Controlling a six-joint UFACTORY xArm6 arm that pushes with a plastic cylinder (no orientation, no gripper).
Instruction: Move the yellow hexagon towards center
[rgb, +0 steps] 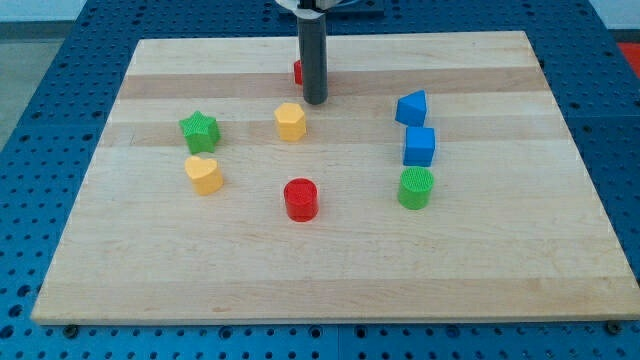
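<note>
The yellow hexagon (290, 121) sits on the wooden board (330, 260), a little left of the middle and toward the view's top. My tip (315, 101) rests on the board just above and to the right of the hexagon, a small gap apart from it. The rod rises from the tip to the view's top edge. A small red block (298, 72) is mostly hidden behind the rod.
A green star (199, 131) and a yellow heart (204, 174) lie at the left. A red cylinder (300, 199) lies below the hexagon. At the right stand a blue block (411, 107), a blue cube (419, 146) and a green cylinder (415, 188).
</note>
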